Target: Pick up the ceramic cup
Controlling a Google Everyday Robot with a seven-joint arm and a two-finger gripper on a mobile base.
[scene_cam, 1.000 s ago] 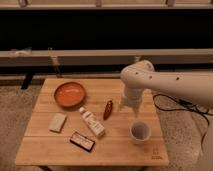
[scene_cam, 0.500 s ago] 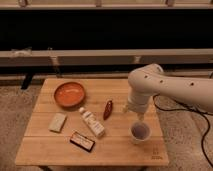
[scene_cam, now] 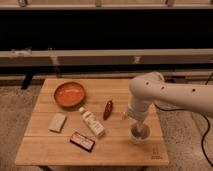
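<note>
The ceramic cup [scene_cam: 140,134] is small, white and round and stands upright on the wooden table [scene_cam: 60,150] near its front right. My white arm reaches in from the right. My gripper [scene_cam: 136,122] points down directly over the cup and covers part of its rim. The orange bowl [scene_cam: 69,94] sits at the back left, far from the gripper.
A white bottle [scene_cam: 92,122] lies at the table's middle. A small red object [scene_cam: 108,109] lies just left of the arm. A pale block [scene_cam: 57,122] and a dark flat packet [scene_cam: 82,141] lie at the front left. The table's right edge is close to the cup.
My arm has moved right and down toward the front of the table. The gripper now sits over the cup instead of behind and left of it. The objects have not moved.
</note>
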